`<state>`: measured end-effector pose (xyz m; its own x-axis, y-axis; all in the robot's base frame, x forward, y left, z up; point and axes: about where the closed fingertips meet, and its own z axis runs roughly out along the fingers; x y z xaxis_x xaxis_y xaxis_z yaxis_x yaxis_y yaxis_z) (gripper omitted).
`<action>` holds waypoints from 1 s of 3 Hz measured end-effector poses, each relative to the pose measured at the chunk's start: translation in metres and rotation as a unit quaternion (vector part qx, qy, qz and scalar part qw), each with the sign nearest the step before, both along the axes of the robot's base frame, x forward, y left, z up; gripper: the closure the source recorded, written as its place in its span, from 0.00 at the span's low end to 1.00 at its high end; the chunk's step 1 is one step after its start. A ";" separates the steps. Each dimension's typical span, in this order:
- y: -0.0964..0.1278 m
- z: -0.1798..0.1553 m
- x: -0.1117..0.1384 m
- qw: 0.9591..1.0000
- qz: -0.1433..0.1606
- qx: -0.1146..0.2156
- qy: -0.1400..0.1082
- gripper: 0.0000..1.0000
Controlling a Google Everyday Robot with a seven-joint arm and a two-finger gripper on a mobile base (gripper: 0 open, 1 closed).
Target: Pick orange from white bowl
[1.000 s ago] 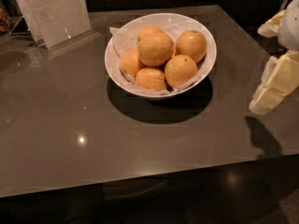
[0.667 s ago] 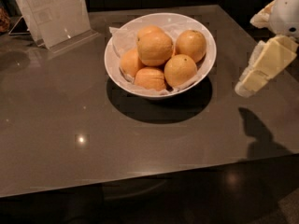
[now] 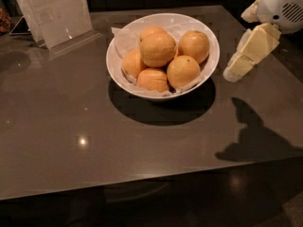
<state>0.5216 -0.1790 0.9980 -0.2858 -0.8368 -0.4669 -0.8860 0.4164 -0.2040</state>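
Sitting atop the pile in the white bowl (image 3: 111, 66), the orange (image 3: 157, 49) is the biggest fruit there: round, pale yellow-orange and dimpled, resting on the smaller oranges (image 3: 182, 72) around it. The bowl, lined with crinkled white paper (image 3: 124, 39), stands on the dark table (image 3: 71, 126). Just right of the bowl's rim the gripper (image 3: 235, 69) hangs tilted down, touching nothing; whether it is open or closed I cannot tell.
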 end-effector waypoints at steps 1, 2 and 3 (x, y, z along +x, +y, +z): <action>0.001 0.000 0.001 1.000 0.000 0.003 -0.002 0.00; 0.010 -0.005 0.018 0.999 0.001 0.033 0.002 0.00; 0.028 -0.009 0.041 0.998 0.017 0.055 0.008 0.00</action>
<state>0.5628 -0.1507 0.9886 -0.2663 -0.7903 -0.5518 -0.9032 0.4045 -0.1436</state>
